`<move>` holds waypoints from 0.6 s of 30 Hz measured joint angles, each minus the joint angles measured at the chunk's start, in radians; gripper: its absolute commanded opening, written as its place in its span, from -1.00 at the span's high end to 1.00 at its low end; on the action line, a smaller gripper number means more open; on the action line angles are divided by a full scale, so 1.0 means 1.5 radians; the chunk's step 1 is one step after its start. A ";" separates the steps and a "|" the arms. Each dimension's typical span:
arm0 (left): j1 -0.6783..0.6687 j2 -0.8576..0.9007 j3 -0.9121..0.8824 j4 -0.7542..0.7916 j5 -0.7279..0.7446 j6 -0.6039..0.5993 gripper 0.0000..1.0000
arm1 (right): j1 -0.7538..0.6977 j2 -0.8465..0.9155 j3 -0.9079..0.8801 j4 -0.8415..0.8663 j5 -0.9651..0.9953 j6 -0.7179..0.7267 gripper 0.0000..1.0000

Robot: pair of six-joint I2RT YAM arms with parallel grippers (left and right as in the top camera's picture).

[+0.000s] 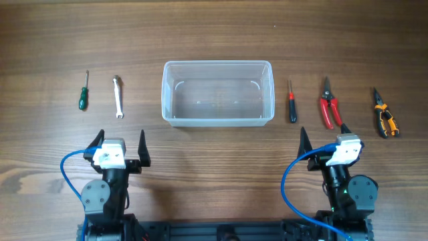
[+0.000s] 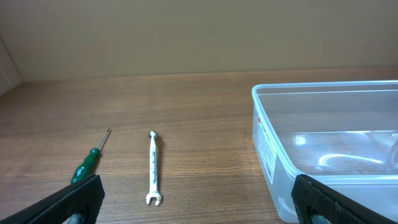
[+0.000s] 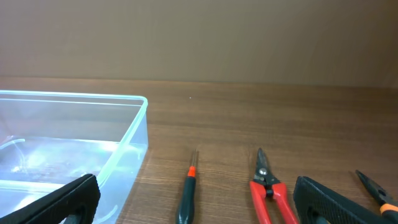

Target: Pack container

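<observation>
The clear plastic container (image 1: 218,92) stands empty at the table's centre; it also shows in the left wrist view (image 2: 323,149) and the right wrist view (image 3: 68,137). Left of it lie a green-handled screwdriver (image 1: 83,92) (image 2: 87,163) and a silver wrench (image 1: 118,97) (image 2: 153,168). Right of it lie a black-handled screwdriver (image 1: 291,102) (image 3: 188,190), red-handled snips (image 1: 328,104) (image 3: 267,186) and orange-black pliers (image 1: 384,114) (image 3: 378,191). My left gripper (image 1: 121,144) (image 2: 199,202) is open and empty, near the front edge. My right gripper (image 1: 324,136) (image 3: 196,202) is open and empty, in front of the right-hand tools.
The wooden table (image 1: 214,33) carries nothing else. A blue cable (image 1: 67,171) loops by the left arm's wrist and another blue cable (image 1: 289,184) by the right arm's wrist.
</observation>
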 measured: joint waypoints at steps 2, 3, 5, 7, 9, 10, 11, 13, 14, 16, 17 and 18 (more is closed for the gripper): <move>0.000 0.000 0.000 0.000 0.000 0.000 -1.00 | 0.000 0.000 0.000 0.000 0.000 0.000 -0.99; 0.000 0.000 0.000 0.000 0.000 0.000 -0.99 | 0.000 0.000 0.000 0.000 0.000 0.000 -0.99; 0.000 0.000 0.000 0.000 0.000 0.000 -1.00 | 0.000 0.000 0.000 0.000 0.000 0.000 -0.99; 0.000 0.000 0.000 0.000 0.000 0.000 -0.99 | 0.000 0.000 0.000 0.000 0.000 0.000 -0.99; 0.000 0.000 0.000 0.000 0.000 0.000 -1.00 | 0.000 0.000 0.000 0.000 0.000 0.000 -1.00; 0.000 0.000 0.000 0.000 0.000 0.000 -1.00 | 0.000 0.000 0.000 0.000 0.000 0.000 -0.99; 0.000 0.000 0.000 0.000 0.000 0.000 -1.00 | 0.000 0.000 0.000 0.000 0.000 0.000 -0.99; 0.000 0.000 0.000 0.000 0.000 0.000 -0.99 | 0.000 0.000 0.000 0.004 0.000 0.000 -0.99; 0.000 0.000 0.000 0.000 0.000 0.000 -1.00 | 0.000 0.000 0.000 0.005 0.000 0.000 -0.99; 0.000 0.000 0.000 0.000 0.000 0.000 -0.99 | 0.000 0.000 0.000 0.005 0.000 0.009 -0.99; 0.000 0.000 0.000 0.000 0.000 0.000 -0.99 | 0.000 0.000 0.000 0.005 0.000 0.015 -0.99; 0.000 0.000 0.000 0.000 0.000 0.000 -1.00 | 0.000 0.000 0.000 0.005 0.000 0.026 -0.99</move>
